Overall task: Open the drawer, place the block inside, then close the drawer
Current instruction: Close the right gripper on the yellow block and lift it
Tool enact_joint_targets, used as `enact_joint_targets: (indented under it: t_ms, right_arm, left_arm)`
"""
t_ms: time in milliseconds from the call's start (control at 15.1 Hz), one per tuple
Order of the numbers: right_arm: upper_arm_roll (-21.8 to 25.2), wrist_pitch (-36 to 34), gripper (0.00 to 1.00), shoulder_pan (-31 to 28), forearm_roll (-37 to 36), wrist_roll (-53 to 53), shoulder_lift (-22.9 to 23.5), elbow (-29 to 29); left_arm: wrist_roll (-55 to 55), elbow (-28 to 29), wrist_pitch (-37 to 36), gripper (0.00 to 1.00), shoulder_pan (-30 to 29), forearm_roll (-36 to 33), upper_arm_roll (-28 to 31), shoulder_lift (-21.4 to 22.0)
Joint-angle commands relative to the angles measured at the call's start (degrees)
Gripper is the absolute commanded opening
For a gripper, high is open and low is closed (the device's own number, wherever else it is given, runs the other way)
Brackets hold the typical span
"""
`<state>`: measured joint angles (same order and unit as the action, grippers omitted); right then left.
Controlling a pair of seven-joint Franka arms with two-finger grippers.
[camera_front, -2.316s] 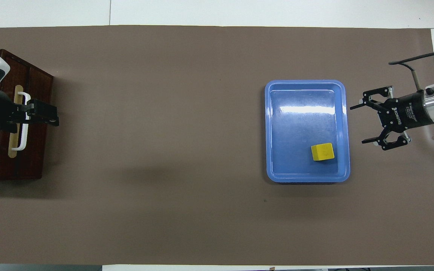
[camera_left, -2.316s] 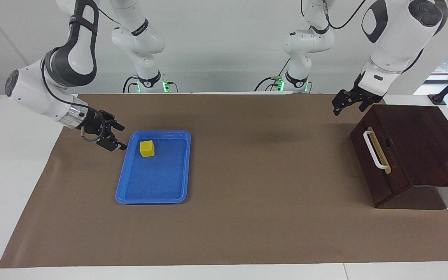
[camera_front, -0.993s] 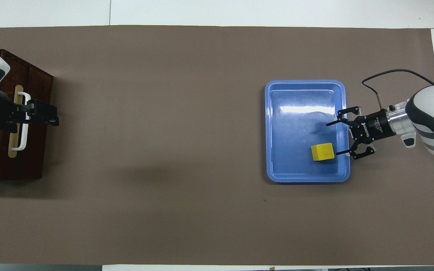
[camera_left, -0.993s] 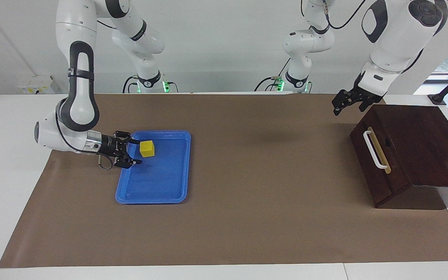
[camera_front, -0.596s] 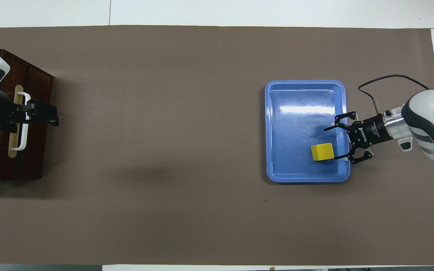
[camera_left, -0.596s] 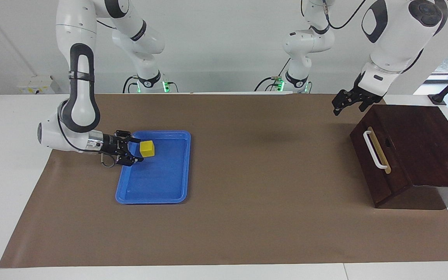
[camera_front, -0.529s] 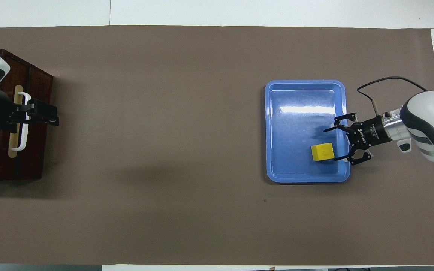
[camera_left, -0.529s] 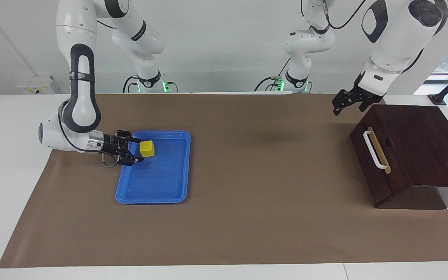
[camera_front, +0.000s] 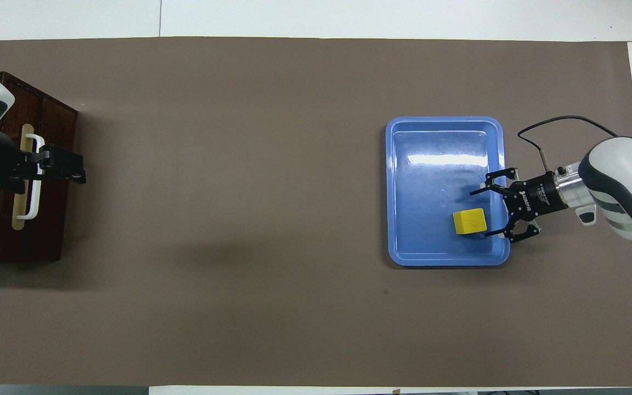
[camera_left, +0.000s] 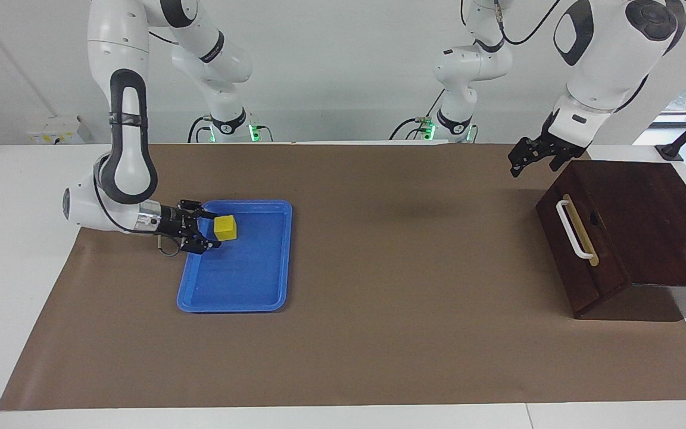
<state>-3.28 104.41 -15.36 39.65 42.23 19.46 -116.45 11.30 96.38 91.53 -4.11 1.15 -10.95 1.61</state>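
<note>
The block (camera_left: 225, 228) (camera_front: 470, 221), a small yellow cube, sits in the blue tray (camera_left: 242, 280) (camera_front: 436, 142), at the end nearer the robots. My right gripper (camera_left: 217, 229) (camera_front: 479, 214) lies low over the tray's rim, open. Its fingertips reach either side of the block's near edge without closing on it. The dark brown drawer (camera_left: 581, 262) (camera_front: 47, 219) with its white handle (camera_left: 572, 229) (camera_front: 33, 175) is shut in its cabinet. My left gripper (camera_left: 530, 167) (camera_front: 81, 169) waits open in the air over the drawer's front by the handle, touching nothing.
A brown mat (camera_left: 408, 333) covers the table. The cabinet (camera_left: 646, 214) stands at the left arm's end and the tray at the right arm's end, with bare mat between them.
The right gripper has come down and moved in over the tray's rim until its open fingers flank the block. The left arm, block and drawer have not moved.
</note>
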Motion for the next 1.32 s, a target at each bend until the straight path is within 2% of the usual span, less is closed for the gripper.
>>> enact_joint_targets:
  t_ms: [0, 463, 794, 993, 1125, 1257]
  right_arm:
    - [-0.5, 1.0, 1.00, -0.6, 1.7, -1.8, -1.4, -1.8]
    - [-0.5, 0.6, 0.99, -0.9, 1.7, -2.1, -1.8, -1.9]
    - [-0.5, 0.6, 0.89, -0.9, 1.7, -2.7, -1.8, -1.9]
    - [-0.5, 0.6, 0.78, -0.9, 1.7, -2.8, -1.8, -1.9]
    - [-0.5, 0.7, 0.56, -0.9, 2.4, -2.7, -1.8, -1.9]
    - [-0.4, 0.9, 0.20, -0.9, 3.3, -2.7, -1.8, -1.9]
  left_arm:
    - [0.5, 1.4, 0.3, 1.00, -0.1, 0.7, 0.2, 1.5]
    - [0.4, 1.4, 0.3, 1.00, -0.1, 0.7, 0.2, 1.5]
    - [0.5, 1.4, 0.3, 1.00, -0.1, 0.7, 0.2, 1.5]
    - [0.4, 1.4, 0.3, 1.00, -0.1, 0.7, 0.2, 1.5]
    - [0.4, 1.4, 0.3, 1.00, -0.1, 0.7, 0.2, 1.5]
    - [0.5, 1.4, 0.3, 1.00, -0.1, 0.7, 0.2, 1.5]
